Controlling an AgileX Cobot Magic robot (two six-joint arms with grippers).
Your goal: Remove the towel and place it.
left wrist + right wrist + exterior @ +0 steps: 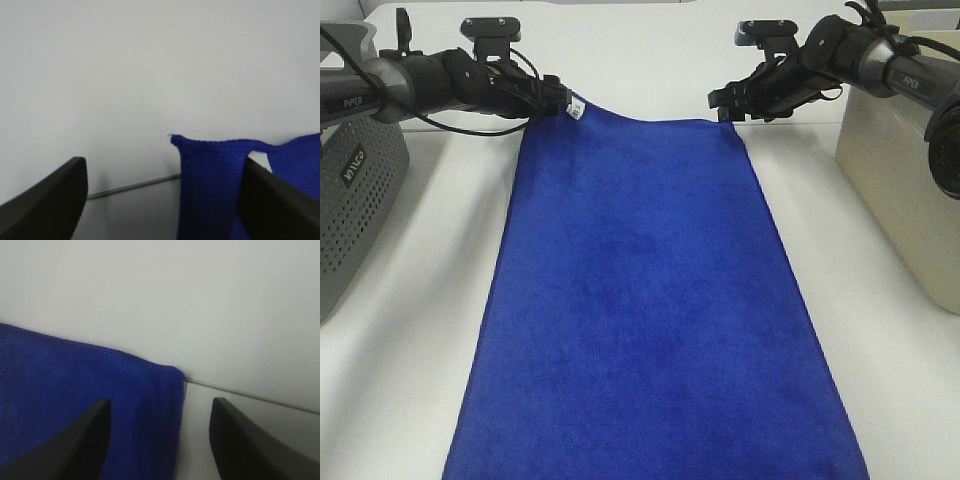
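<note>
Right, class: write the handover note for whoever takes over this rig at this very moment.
Left gripper: open, at the far left corner of the towel, beside its white tag; the left wrist view shows the corner between spread fingers.
Right gripper: open, at the far right corner, not clamped.
The towel lies spread flat on the white table, between the grey basket and beige bin.
Done: both arms positioned at the corners.
Left: draw both arms back from the towel.
</note>
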